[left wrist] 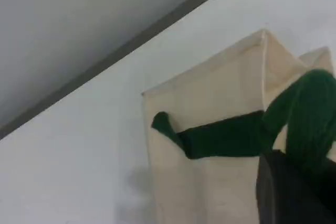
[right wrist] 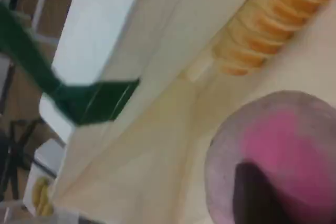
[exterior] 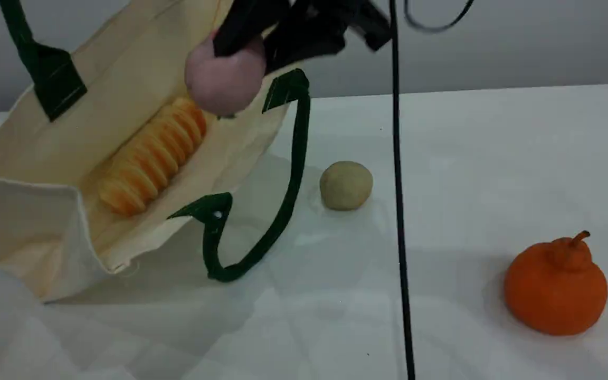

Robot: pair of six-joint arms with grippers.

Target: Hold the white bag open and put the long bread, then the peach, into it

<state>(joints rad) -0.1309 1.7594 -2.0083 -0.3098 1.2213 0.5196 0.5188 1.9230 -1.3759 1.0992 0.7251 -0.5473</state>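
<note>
The white bag (exterior: 29, 216) lies tilted on the table's left side with its mouth open toward the camera. The long bread (exterior: 148, 158) rests inside it. Just above the bag's mouth hangs the peach (exterior: 225, 79), with my right gripper (exterior: 254, 45) shut on it from above. In the right wrist view the peach (right wrist: 283, 150) fills the lower right, over the bread (right wrist: 273, 30). The upper green handle (exterior: 24, 42) runs out of the scene view's top left. In the left wrist view my left gripper (left wrist: 294, 187) is shut on that handle (left wrist: 310, 114), holding the bag (left wrist: 210, 98) up.
The bag's lower green handle (exterior: 288, 195) droops onto the table. A small beige-green ball (exterior: 346, 184) sits just right of it. An orange stemmed fruit (exterior: 556, 287) stands at the front right. A black cable (exterior: 400, 221) hangs straight down through the middle.
</note>
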